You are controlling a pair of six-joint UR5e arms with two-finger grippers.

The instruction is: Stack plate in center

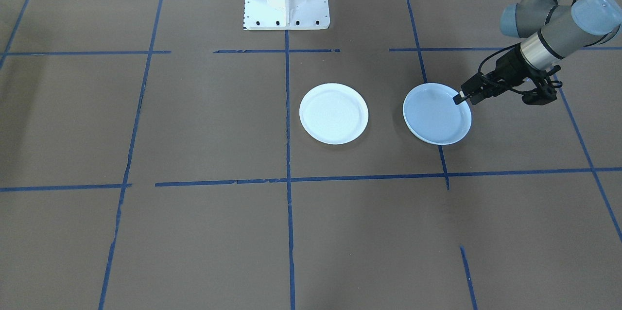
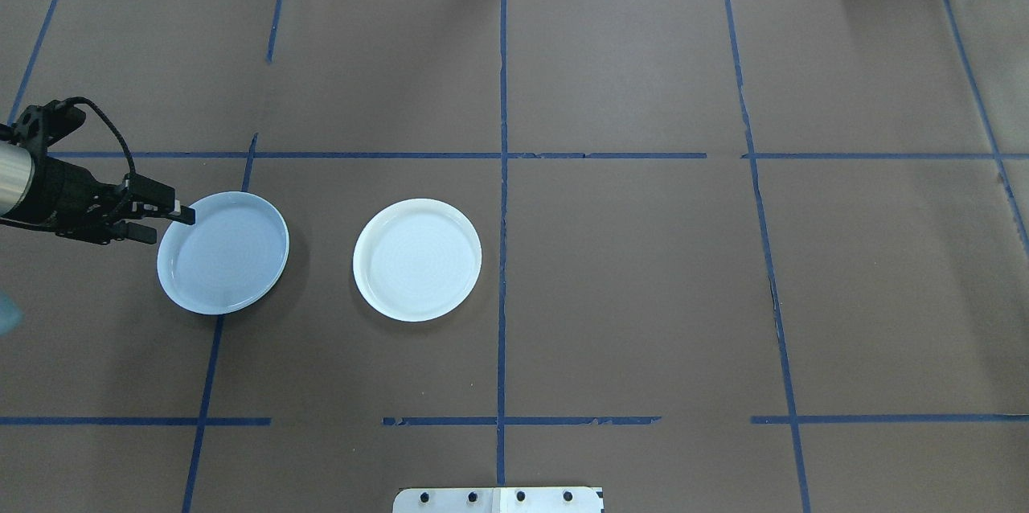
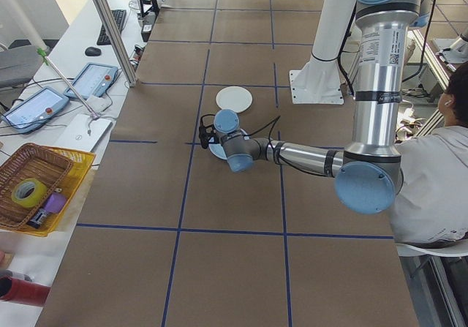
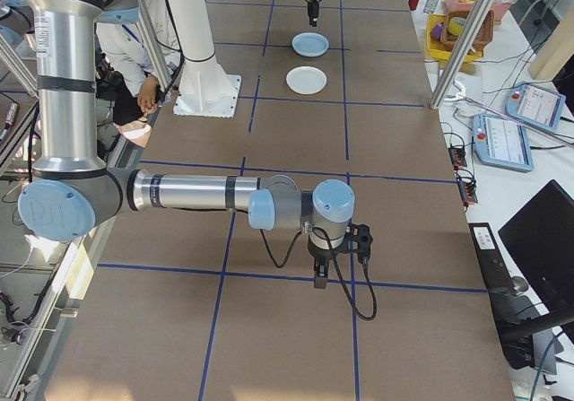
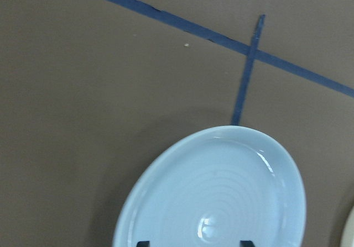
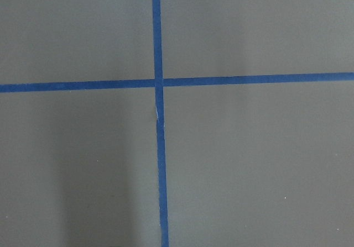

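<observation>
two plates are seen on the brown table (image 2: 643,272), well apart from each other. the pale blue plate (image 2: 223,254) lies toward the robot's left, and the white plate (image 2: 417,259) lies nearer the middle line of blue tape (image 2: 502,175). both plates hold nothing, and nothing is stacked yet. faint rings are noticed in the blue plate in the left wrist view, and in the white one too, so it cannot be decided with certainty which plate is meant as the center. by its position the white plate is judged to be the stacking place.

the left gripper (image 2: 165,222) is held in the air above the blue plate, with both fingers above it. the jaws are seen parted above the plate and not yet pressed on it, as it appears in the front view.

the right gripper (image 4: 319,278) is shown only in the right side view, far from the plates, over bare table. whether it is open or closed cannot be told.
</observation>
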